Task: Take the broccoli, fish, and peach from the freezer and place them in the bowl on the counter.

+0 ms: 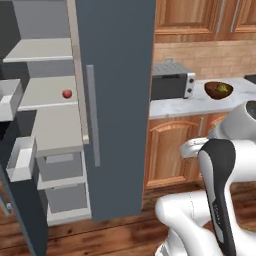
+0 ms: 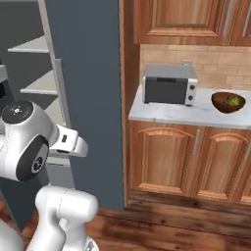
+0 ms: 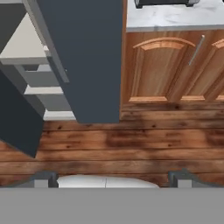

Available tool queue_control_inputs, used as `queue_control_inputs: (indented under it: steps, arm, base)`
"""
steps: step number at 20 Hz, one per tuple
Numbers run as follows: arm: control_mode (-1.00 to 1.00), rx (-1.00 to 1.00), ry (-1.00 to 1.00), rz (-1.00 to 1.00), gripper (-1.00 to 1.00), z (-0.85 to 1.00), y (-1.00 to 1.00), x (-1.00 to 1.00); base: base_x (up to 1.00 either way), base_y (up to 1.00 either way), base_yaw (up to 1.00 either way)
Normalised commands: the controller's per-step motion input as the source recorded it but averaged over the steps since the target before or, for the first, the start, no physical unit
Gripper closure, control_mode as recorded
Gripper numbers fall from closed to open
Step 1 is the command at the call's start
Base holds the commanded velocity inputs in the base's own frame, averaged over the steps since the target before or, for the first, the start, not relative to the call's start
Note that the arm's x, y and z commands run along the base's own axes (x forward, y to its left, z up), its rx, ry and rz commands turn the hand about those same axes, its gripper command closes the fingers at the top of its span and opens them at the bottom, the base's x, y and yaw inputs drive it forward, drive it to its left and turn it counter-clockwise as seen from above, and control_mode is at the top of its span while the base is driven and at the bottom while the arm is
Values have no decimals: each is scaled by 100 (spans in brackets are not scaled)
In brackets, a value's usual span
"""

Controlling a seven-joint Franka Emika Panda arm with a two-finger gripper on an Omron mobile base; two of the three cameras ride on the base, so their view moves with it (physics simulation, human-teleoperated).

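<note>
Kitchen with a plank wood floor, brown cabinets and a brick backsplash. Largest is the freezer, a tall slate-blue unit with its door swung open at the left, pale grey shelves exposed and a long grey bar handle on its front panel. Beside it runs the counter, a white veined slab carrying a grey toaster oven and, farther right and apart from it, the bowl, dark brown and already holding something yellowish-green, probably the broccoli, and perhaps a darker item that is too small to identify. The gripper hangs well above the floor in front of the freezer, its fingertips spread wide with nothing between them. Smallest is the peach, a red ball resting alone on a middle shelf near the inner wall. By judgement the step in hand is the reach for the peach: the hand should rise to shelf level, enter clear of the shelf edges, and straddle the fruit squarely before closing, since a round smooth fruit rolls easily.
</note>
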Motion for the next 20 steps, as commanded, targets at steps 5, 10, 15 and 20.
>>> queue_control_inputs:
  steps: [5, 10, 15, 20]
  arm:
    - [100, 0, 0, 0, -100, 0, 0, 0]
    - [100, 0, 0, 0, -100, 0, 0, 0]
    - [100, 0, 0, 0, -100, 0, 0, 0]
    - [100, 0, 0, 0, -100, 0, 0, 0]
  base:
    - [57, 55, 0]
    - [44, 65, 0]
    - [45, 67, 0]
    - [49, 58, 0]
